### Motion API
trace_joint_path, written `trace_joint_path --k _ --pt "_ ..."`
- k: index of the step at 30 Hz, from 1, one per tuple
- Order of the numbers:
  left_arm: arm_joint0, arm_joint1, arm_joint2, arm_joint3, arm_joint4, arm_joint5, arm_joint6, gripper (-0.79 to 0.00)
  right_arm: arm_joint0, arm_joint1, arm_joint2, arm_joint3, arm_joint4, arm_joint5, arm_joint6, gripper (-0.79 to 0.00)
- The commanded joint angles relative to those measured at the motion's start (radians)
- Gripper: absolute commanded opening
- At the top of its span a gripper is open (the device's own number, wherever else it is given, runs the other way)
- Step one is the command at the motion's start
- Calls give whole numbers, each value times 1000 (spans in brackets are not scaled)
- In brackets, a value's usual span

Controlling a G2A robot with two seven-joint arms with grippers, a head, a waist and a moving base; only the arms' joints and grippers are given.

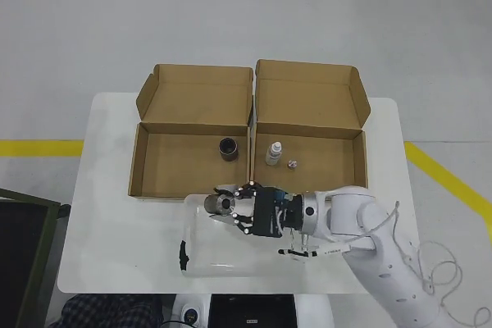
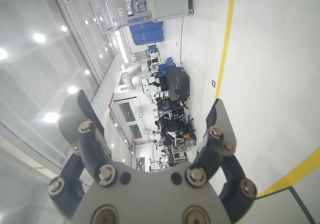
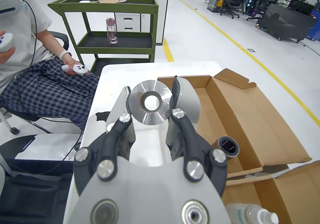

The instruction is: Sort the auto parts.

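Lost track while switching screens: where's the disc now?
The disc is clamped in the right gripper, as the right wrist view shows; in the top view it is just in front of the left box.

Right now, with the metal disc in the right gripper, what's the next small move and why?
Probably carry the metal disc forward over the front wall of the box with the dark cylinder: the right gripper holds it just short of that wall.

White bottle (image 3: 250, 215) cut off by frame edge. Small part (image 1: 292, 163) beside it too small to identify.
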Motion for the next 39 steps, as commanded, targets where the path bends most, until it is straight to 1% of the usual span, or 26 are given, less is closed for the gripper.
trace_joint_path --k 1,8,14,30,39 --pt "0 0 0 0 0 0 0 0 -9 4 22 6 13 -3 -19 -785" --pt "0 0 0 0 0 0 0 0 -45 16 91 25 56 -11 -80 -785" --pt "0 0 0 0 0 0 0 0 -68 23 117 43 92 -7 -112 -785" --pt "0 0 0 0 0 0 0 0 -70 31 122 75 158 -6 -143 -785" --pt "0 0 0 0 0 0 0 0 -43 29 88 91 127 47 -107 -785"
